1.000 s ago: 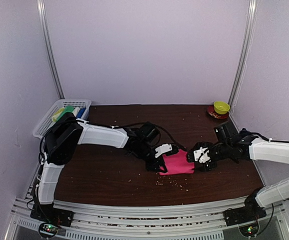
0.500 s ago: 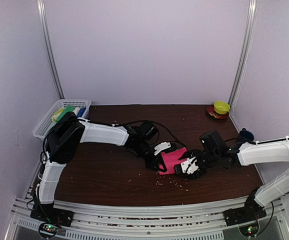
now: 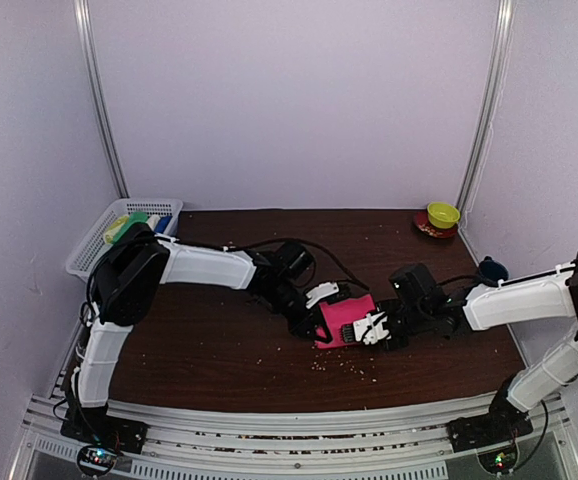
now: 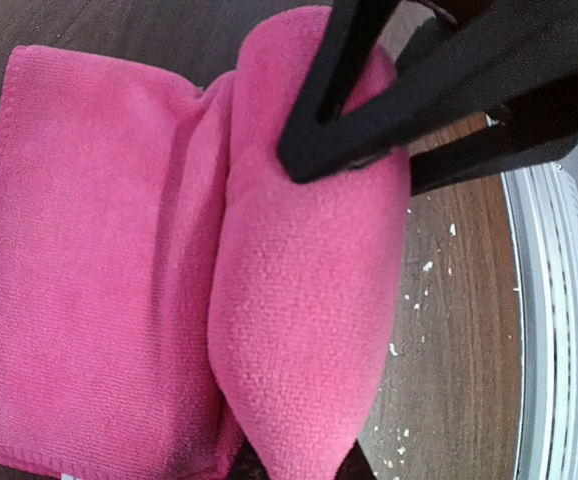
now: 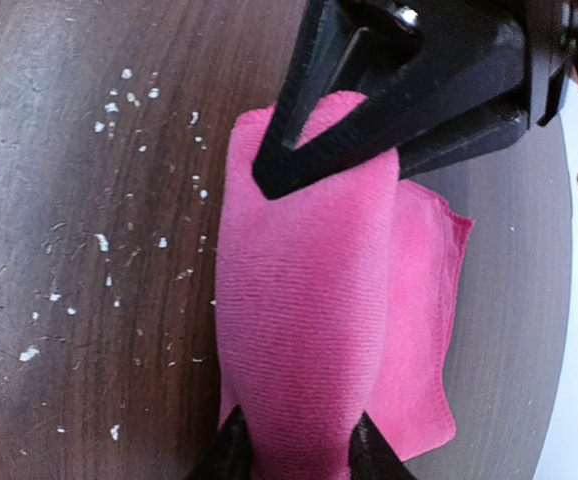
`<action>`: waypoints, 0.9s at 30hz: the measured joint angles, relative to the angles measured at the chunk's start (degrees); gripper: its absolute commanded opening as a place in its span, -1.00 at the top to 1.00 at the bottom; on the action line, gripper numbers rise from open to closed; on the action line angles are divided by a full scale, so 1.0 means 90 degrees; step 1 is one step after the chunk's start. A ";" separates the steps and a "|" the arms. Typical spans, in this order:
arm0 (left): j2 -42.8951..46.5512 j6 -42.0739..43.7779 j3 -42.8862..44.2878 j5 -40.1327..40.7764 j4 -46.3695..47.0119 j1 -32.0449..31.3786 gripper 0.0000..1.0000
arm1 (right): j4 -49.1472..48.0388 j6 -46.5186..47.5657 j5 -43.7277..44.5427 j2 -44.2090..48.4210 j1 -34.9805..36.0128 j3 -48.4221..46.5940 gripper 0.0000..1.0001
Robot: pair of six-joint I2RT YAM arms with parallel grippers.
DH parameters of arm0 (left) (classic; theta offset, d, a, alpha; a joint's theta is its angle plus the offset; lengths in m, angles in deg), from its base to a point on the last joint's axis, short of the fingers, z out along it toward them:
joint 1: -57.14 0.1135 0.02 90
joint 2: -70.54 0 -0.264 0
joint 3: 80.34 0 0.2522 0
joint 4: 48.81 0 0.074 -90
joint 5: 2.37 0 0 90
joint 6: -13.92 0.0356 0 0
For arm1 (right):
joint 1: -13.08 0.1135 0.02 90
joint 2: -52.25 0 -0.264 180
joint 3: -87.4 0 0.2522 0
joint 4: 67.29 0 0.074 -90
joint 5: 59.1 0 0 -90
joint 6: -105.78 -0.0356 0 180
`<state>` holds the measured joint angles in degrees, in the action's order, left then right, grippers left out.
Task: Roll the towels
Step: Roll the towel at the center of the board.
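**Pink towel half rolled, a gripper pinching each end**

The pink towel [image 3: 347, 316] sits on the dark wood table [image 3: 219, 345], a bit toward 3 o'clock from the middle. One side of it is curled into a fat roll and the rest lies flat.

In the left wrist view the flat part spreads out at 9 o'clock of the roll. In the right wrist view it sticks out at 3 o'clock.

The left gripper [image 4: 299, 462] has its fingers closed in on one end of the roll, squeezing the cloth between them. The right gripper [image 5: 299, 450] does the same at the other end. So the two face each other along the roll, and each wrist camera sees the other one's black fingers clamped at 12 o'clock. Can't really tell if the roll is resting on the wood or lifted a bit.

Pale crumbs [image 5: 109, 100] are scattered over the table on the roll's open side.

From the towel, the white mesh basket [image 3: 91, 248] is way off at 10 o'clock at the table's corner, with a green towel [image 3: 132, 219] and a blue towel [image 3: 161, 223] poking out. A yellow-green bowl [image 3: 443, 213] sits on a red saucer [image 3: 431, 230] at 1 o'clock, well apart.
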<state>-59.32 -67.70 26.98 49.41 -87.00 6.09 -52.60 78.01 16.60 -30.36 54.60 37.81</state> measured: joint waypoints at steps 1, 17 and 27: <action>0.0000 0.0000 0.0000 -0.0015 -0.0005 0.0010 0.86 | 0.0046 0.0024 -0.0002 -0.0019 0.0000 -0.0044 0.68; 0.1132 0.0158 -0.1127 0.0835 0.0209 0.0129 -0.44 | 0.1251 -0.0075 -0.0663 -0.0789 -0.0240 -0.1122 0.87; 0.2776 0.0627 -0.2691 0.2229 0.1834 -0.0100 -0.58 | 0.2560 -0.0175 -0.1824 -0.1571 -0.0879 -0.2188 0.86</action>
<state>-34.34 -62.06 2.76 69.48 -70.50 5.20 -29.56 76.44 0.18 -44.50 46.69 18.11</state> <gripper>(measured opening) 0.775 0.115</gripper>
